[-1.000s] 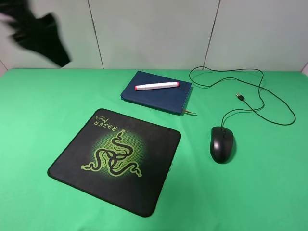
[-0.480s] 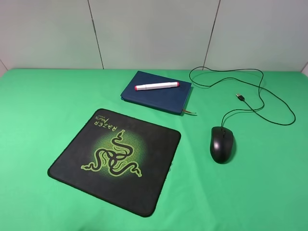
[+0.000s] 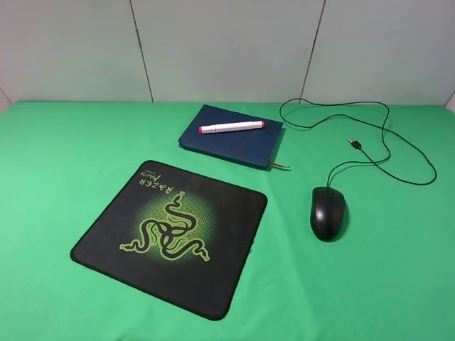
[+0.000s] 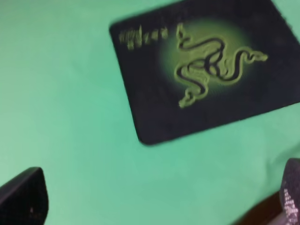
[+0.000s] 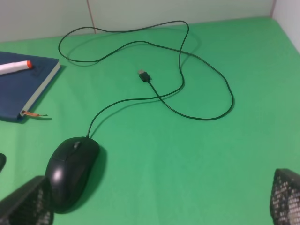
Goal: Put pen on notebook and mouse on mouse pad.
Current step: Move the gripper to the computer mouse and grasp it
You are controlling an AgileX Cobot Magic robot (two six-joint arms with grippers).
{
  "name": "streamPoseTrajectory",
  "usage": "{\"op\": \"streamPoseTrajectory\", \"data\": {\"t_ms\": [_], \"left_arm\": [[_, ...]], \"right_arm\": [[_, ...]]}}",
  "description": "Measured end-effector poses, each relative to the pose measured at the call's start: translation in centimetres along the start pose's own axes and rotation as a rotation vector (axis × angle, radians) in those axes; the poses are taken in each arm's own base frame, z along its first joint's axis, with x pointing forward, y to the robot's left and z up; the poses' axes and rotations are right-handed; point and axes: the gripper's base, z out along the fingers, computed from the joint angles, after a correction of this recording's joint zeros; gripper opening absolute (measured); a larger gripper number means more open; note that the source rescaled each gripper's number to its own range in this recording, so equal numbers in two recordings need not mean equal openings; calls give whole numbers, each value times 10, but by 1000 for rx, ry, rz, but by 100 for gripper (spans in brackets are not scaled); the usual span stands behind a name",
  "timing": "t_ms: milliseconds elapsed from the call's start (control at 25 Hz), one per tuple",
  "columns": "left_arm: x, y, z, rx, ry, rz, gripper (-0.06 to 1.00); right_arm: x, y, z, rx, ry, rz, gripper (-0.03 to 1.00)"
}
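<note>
Standing at the halfway mark: pen placed, mouse not

Exterior high view. The pen (image 3: 232,127) lies flat across the far part of the notebook (image 3: 238,145), fully on the cover, red caps at both ends. By my reading that half of the job is done. The mouse (image 3: 328,213) sits on the green cloth (image 3: 64,156), well apart from the mouse pad (image 3: 170,234) and to its right, with bare cloth between them. Its cable (image 3: 387,135) loops loosely behind it and ends in a USB plug (image 3: 355,143) lying free. The pad carries nothing. Neither arm shows in this view.

Left wrist view. Blurred. The mouse pad (image 4: 211,70) with its green snake logo fills the upper part. The left gripper (image 4: 159,187) is spread wide, with dark fingers (image 4: 23,197) at either edge of the picture and only cloth between them. It holds nothing.

Right wrist view. The mouse (image 5: 70,173) lies close to one finger of the right gripper (image 5: 157,199). The jaws are parted wide and empty, and I cannot tell whether that finger touches the mouse. The cable (image 5: 183,70) trails off to the USB plug (image 5: 144,75). The notebook (image 5: 23,86) corner and one pen (image 5: 14,67) end show at the edge.

Left to do, as I judge it: grasp the mouse and carry it to the pad. The right arm looks better placed for that. The slack cable will drag along.
</note>
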Motion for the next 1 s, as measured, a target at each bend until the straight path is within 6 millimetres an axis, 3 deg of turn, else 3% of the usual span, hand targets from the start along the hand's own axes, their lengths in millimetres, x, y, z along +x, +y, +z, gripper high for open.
{"op": "streamPoseTrajectory", "data": {"t_ms": [200,680,1000], "left_arm": [[14,-3,24,-84,-5,-146,100],[24,-12,13,-301,-128,-352,100],[24,-12,13,-315,-127,-363,100]], "right_arm": [[0,0,0,0,0,0,100],[0,0,0,0,0,0,100],[0,0,0,0,0,0,100]]}}
